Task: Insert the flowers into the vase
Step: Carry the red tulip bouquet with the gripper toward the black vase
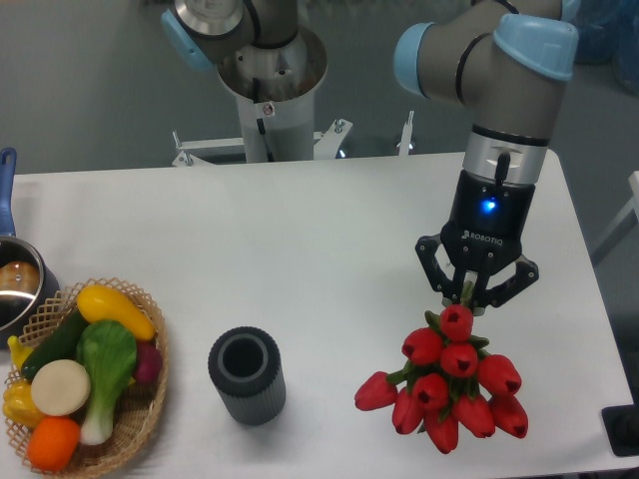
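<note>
The flowers (451,384), a bunch of red tulips with green leaves, hang at the right front with the buds toward the camera. Their pale green stems run up between the fingers of my gripper (469,296), which is shut on the stem ends just above the top bud. The vase (247,375), dark grey, ribbed and upright with its mouth open, stands on the white table (300,230) at the front centre, well to the left of the flowers and the gripper. I cannot tell whether the lowest buds touch the table.
A wicker basket (150,399) with toy vegetables sits at the front left, next to the vase. A shiny metal pot (15,284) with a blue handle is at the left edge. The arm's base (270,90) stands behind the table's back edge.
</note>
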### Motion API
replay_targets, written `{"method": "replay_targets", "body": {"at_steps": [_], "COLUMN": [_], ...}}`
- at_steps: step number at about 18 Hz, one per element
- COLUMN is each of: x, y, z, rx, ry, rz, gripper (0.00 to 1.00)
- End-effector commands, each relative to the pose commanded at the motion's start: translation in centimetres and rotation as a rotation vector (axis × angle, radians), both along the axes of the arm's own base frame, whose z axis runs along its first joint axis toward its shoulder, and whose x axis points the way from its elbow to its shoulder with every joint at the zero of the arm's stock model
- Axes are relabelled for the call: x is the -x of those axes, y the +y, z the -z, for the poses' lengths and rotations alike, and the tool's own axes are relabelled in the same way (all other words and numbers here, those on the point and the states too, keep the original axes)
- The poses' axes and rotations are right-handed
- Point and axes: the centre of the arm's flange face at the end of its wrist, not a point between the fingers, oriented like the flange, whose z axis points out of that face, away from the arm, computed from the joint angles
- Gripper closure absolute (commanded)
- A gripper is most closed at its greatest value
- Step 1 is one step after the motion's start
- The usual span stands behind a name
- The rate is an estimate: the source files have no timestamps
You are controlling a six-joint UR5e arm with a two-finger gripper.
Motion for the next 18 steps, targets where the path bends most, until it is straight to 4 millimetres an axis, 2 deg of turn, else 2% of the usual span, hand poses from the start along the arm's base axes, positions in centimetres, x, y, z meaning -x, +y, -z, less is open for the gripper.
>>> {"method": "replay_targets", "body": {"at_steps": [10,18], "x": [-0.7,-1.5], "y": [0.5,1.5], "z": [0.3,-0.4], "rx": [-0.004,-0.140], "ry": [-0.010,-0.078], "rz": [0.015,0.082], "gripper": [0.85,0.85]}}
